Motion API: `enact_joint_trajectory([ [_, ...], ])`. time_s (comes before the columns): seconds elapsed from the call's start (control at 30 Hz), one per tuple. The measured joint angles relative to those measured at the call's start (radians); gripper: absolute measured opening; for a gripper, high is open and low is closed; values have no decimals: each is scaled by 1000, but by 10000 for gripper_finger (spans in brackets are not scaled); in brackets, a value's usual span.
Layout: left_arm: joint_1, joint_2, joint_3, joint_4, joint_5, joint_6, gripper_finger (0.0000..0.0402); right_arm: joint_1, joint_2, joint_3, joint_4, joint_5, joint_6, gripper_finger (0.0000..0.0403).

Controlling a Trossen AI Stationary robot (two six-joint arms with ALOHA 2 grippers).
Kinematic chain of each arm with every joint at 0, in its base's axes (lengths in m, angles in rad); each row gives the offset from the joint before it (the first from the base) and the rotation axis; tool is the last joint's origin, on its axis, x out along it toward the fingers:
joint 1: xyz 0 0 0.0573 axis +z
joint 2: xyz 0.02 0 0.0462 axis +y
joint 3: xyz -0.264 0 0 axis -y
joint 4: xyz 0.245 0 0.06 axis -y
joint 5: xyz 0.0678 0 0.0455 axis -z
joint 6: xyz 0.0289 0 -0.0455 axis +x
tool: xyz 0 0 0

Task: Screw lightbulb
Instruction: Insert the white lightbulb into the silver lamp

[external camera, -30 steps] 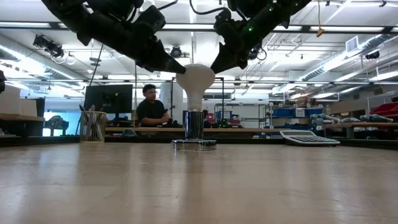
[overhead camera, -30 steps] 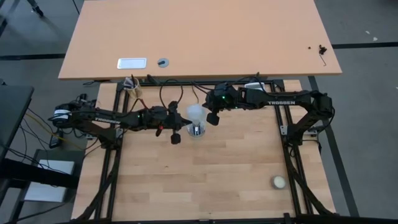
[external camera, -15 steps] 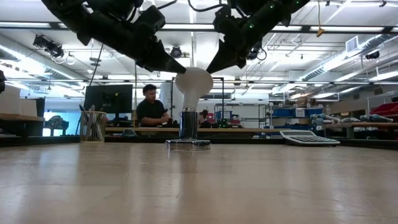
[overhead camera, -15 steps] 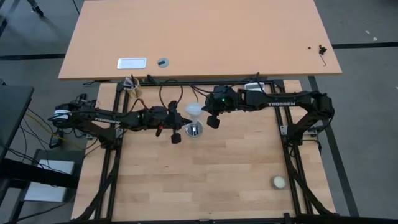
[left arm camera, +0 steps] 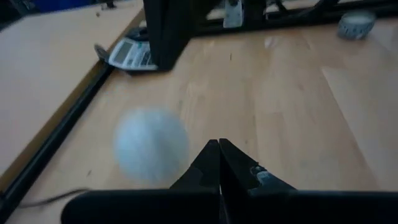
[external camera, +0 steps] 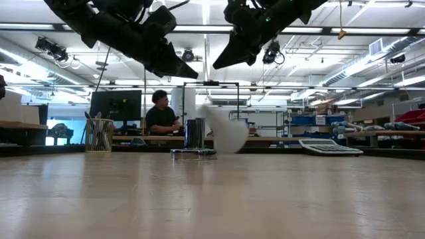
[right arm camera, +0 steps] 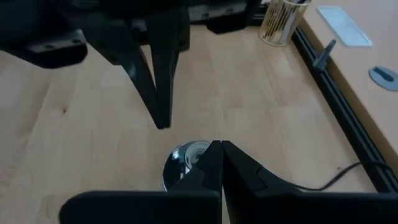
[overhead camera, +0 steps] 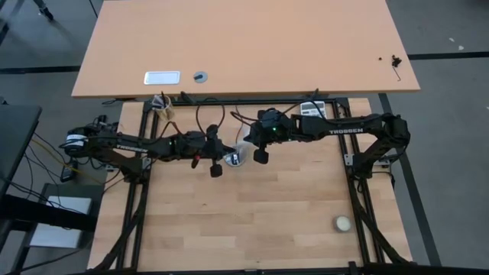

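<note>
The white lightbulb is off the socket and shows blurred, low beside the metal socket, on the side toward the table's right edge. In the left wrist view the lightbulb is a pale blur on the wood. The socket stands upright on its round base. My left gripper and my right gripper both hang shut above the socket, tips close together and clear of the bulb. From above, the right gripper covers the bulb.
A roll of tape lies near the table's front right. A calculator and a pen cup stand along the far edge. A person sits in the room beyond. The near half of the wooden table holds nothing else.
My right gripper has swung toward the table's near edge, rolling a little. The bulb, which stood upright on the socket between both shut grippers, has leaned, come off and dropped beside the socket. The socket has slid a little toward the table's left.
</note>
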Motion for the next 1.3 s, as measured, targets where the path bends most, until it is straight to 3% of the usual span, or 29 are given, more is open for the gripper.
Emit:
enact_joint_trajectory([
  [0.3,0,0,-63,-10,-43,-57,1,-5,0,0,-72,15,1,27],
  [0.5,0,0,-82,-4,-43,-76,1,-43,-1,0,-197,124,9,48],
  [0.77,0,0,-84,16,-44,-76,1,-107,-1,0,-292,184,15,115],
  [1.03,0,0,-84,13,-43,-76,1,-171,-2,0,-371,314,-54,192],
  [1.3,0,0,-84,3,-41,-76,1,-284,-2,0,-536,308,-240,221],
])
